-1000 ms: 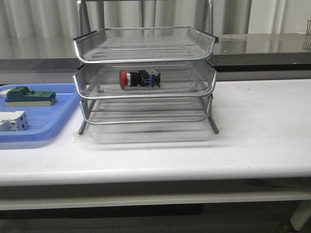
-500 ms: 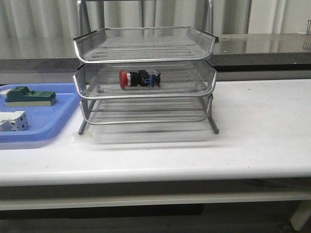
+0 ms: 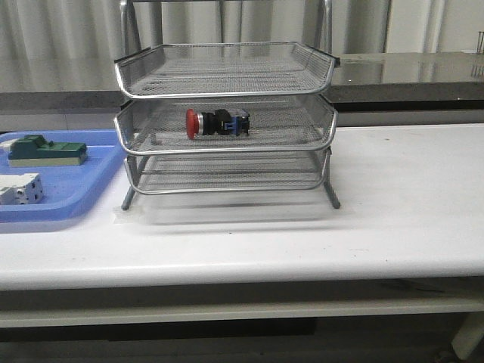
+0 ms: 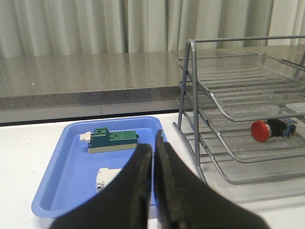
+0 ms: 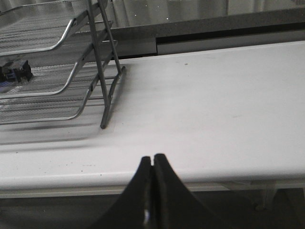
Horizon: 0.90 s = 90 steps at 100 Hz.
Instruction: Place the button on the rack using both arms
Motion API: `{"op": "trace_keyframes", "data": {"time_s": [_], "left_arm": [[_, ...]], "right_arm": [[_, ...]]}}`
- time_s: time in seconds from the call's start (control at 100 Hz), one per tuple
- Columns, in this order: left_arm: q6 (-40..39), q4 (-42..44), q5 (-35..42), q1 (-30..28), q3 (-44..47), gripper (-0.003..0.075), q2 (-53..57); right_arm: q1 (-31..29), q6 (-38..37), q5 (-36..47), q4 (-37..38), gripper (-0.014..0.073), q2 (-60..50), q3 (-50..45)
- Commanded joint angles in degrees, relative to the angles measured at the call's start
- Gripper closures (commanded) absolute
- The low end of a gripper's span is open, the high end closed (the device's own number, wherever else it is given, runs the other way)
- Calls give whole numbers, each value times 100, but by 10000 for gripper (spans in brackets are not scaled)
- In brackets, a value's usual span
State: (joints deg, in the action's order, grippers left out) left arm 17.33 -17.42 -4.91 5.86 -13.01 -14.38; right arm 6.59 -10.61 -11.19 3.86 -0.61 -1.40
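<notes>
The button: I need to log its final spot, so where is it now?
In the front view, the button lies on its side in the middle tier of the rack, left of centre, red head toward the blue tray.

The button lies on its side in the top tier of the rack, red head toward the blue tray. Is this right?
Not quite. The button lies in the middle tier of the rack, not the top one; the front view shows this. It does lie on its side, red head toward the blue tray.

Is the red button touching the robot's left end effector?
Apart. The left wrist view shows the left end effector far from the button, which lies on the rack's middle tier.
</notes>
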Motion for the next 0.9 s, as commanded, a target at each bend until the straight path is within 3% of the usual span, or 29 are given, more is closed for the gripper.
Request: {"op": "trace_keyframes", "data": {"time_s": [0.0, 0.89], "left_arm": [[-40, -61, 453, -14, -159, 716, -45], [-40, -61, 453, -14, -159, 716, -45]], "right_arm": [[-43, -1, 713, 72, 651, -106, 74], [-43, 66, 824, 117, 651, -106, 74]]}}
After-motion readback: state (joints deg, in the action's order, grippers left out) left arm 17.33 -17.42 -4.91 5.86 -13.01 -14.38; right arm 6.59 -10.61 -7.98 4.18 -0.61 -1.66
